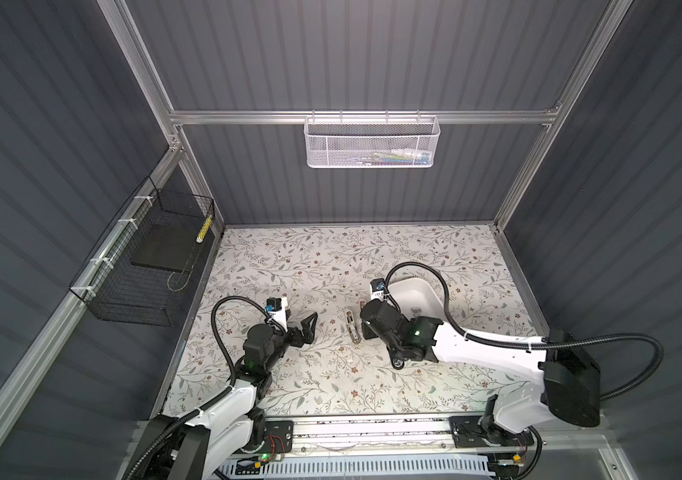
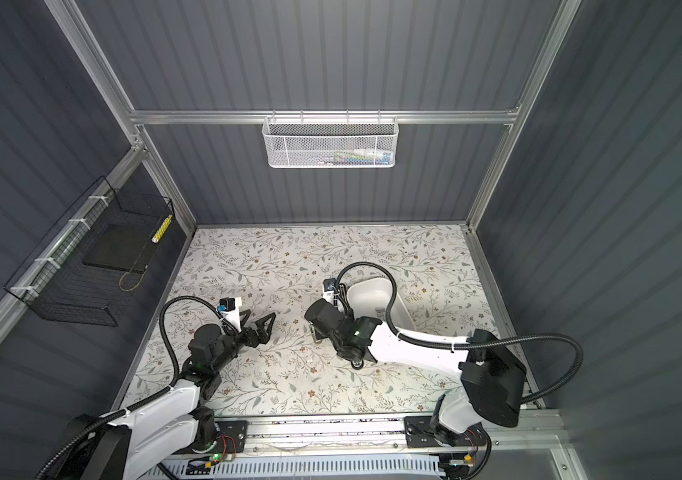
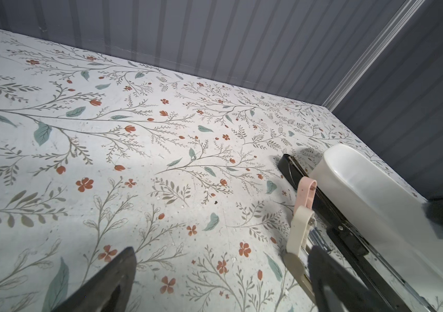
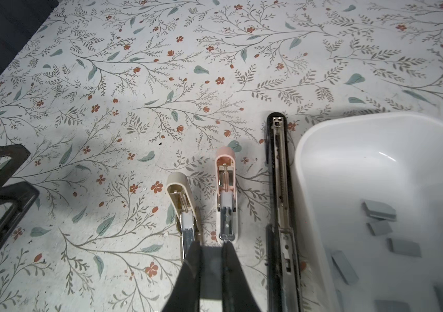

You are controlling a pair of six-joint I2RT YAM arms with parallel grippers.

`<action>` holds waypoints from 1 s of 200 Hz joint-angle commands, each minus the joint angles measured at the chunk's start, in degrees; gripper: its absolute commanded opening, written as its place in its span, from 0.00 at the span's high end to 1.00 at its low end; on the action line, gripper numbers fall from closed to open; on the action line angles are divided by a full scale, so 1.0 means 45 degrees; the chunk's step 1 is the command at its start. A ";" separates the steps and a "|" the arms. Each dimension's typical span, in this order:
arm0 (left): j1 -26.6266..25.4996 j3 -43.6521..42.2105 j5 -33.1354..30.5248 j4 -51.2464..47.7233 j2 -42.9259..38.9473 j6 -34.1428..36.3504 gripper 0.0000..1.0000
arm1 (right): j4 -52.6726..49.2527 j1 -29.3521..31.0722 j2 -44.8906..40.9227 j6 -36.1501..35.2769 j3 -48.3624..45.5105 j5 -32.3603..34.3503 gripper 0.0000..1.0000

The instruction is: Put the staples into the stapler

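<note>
- I see a floral-print tabletop [image 1: 331,257] filling the cell floor.
- A white plastic tub [image 1: 414,289] sits on it, right of centre.
- A white mesh basket [image 1: 372,143] hangs on the back rail.
- On the left wall, a black wire basket [image 1: 131,299] holds a dark slab [image 1: 164,249] and a yellow-patterned stick [image 1: 203,230].

walls [image 1: 351,54]: grey ribbed | table [image 1: 289,257]: floral print | white mesh basket [image 1: 331,145]: rear rail [image 1: 247,117]

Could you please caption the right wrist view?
Right hand, shut on a grey strip, poised by the open cream stapler, pink stapler and black stapler, beside the white tub of staples.
</note>
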 commanded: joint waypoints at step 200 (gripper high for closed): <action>-0.0028 0.0131 0.0461 0.0481 0.0614 0.0009 0.01 | 0.1585 -0.1550 0.2818 -0.0578 -0.0217 -0.2213 1.00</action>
